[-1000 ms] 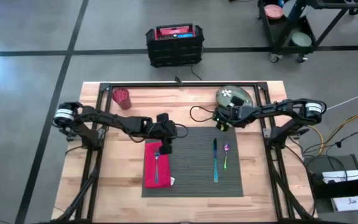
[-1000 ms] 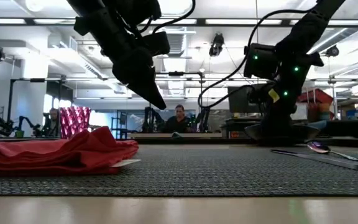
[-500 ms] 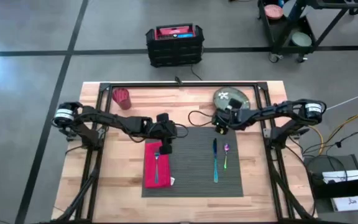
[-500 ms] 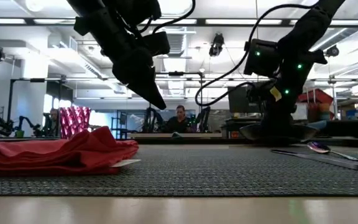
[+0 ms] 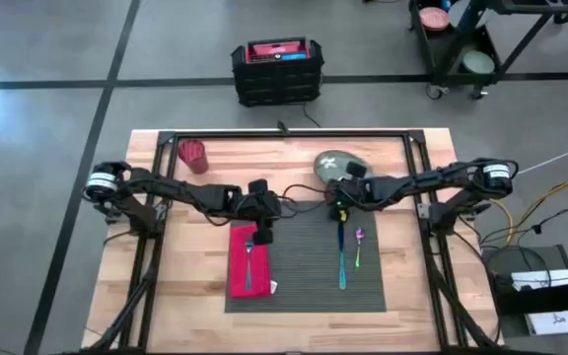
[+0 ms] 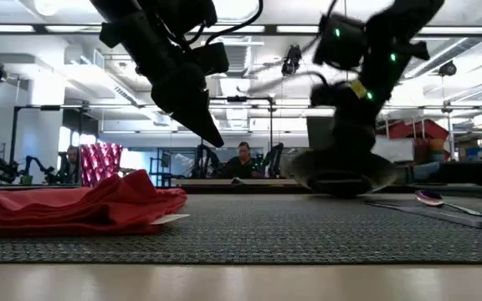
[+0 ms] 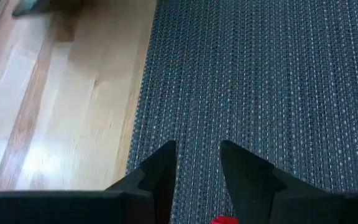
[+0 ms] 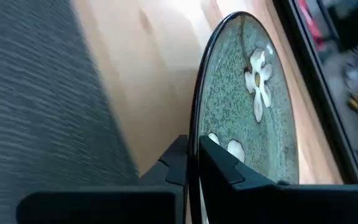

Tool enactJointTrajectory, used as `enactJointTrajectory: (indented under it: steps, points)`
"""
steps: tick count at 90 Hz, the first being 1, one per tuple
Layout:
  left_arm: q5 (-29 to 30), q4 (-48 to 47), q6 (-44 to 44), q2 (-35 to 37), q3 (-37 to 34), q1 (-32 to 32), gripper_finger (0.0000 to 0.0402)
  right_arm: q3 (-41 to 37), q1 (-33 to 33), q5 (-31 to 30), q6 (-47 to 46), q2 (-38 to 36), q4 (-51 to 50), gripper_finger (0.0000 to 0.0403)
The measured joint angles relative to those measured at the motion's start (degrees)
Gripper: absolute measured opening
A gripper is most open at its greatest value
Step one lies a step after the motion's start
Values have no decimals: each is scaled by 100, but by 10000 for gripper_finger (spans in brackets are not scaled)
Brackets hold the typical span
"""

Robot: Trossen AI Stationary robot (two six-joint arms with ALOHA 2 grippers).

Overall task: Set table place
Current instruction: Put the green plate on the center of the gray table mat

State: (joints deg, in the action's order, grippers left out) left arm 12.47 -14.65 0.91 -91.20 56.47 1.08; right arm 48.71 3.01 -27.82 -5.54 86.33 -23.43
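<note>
The table place is a dark grey ribbed placemat (image 5: 309, 258). On it lie a red napkin (image 5: 246, 261) with a fork, a knife (image 5: 341, 254) and a spoon (image 5: 359, 247). At the mat's far edge my right gripper (image 5: 339, 197) is shut on a green flowered plate (image 5: 331, 165). The plate also shows in the low view (image 6: 341, 171). My left gripper (image 5: 261, 237) hangs open over the mat beside the napkin's far end, with only mat showing between its fingers (image 7: 197, 163). My right gripper pinches the plate's rim (image 8: 196, 127) on the plate's near side, one finger (image 8: 219, 163) on the flowered upper face and the other under it. The plate is tilted, its near rim raised, just beyond the mat's far edge. I cannot tell whether it is clear of the table.
A red cup (image 5: 193, 155) stands at the table's far left. A black frame (image 5: 284, 135) runs along the far edge and the sides. Bare mat lies between napkin and knife (image 5: 304, 261). A person sits in the room beyond the table (image 6: 243, 159).
My right gripper has gone a short way left with the plate. The plate has travelled from the far right of the table to just beyond the mat's far edge, above the knife.
</note>
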Motion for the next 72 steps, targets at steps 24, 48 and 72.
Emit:
enactJointTrajectory:
  steps: [24, 48, 72]
  points:
    - [2, -394, -5, 0, 0, -2, 114, 583, -826, 126, -196, 57, -28, 1]
    - [35, -1184, 15, 57, 0, -2, 114, 1322, -1621, 27, -230, 775, -47, 1]
    - [50, -1506, 310, 422, -4, -7, 114, 2440, -2217, -42, -575, 1614, -927, 0]
